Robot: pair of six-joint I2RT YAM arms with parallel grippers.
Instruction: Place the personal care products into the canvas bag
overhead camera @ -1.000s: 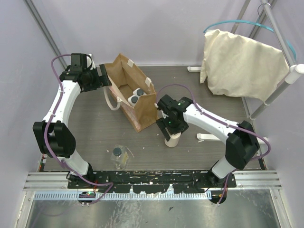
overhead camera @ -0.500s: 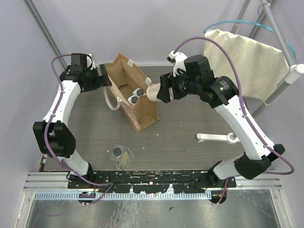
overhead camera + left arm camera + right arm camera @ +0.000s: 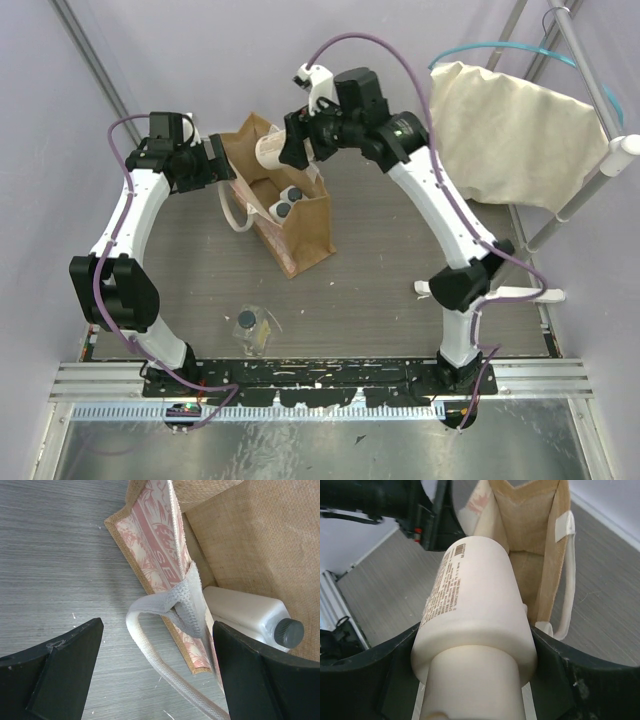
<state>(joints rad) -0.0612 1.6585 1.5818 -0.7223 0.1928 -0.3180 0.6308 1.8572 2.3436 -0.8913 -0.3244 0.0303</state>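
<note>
— Swung a long way in one second: up off the bench on the right of the canvas bag, then across to the bag's far rim, with the cream bottle carried along in the right claw.

— Clamped how?

— Across the round body, close to the shoulder. Cap toward the wrist, base pointing out over the open mouth. Lying nearly level, not upright.

— Anything inside already?

— Two white bottles, black caps showing, down at the bottom. Left out on the bench: only the small wrapped item, near the front edge and well apart from the bag.

— And the left claw?

— Spread wide, astride the bag's near wall and its loop handle. Touching the cloth or not, cannot tell. Probably there to steady the mouth.

— Handling?

— Looks like stiff, smooth plastic, likely slippery on that round side, so best gripped square across the widest part, as now. Probably light to middling, and sturdy enough for a short drop. Soft bag walls, though, apt to fold if knocked. Better tipped base-down and lowered in beside the white pair than let go from height.
</note>
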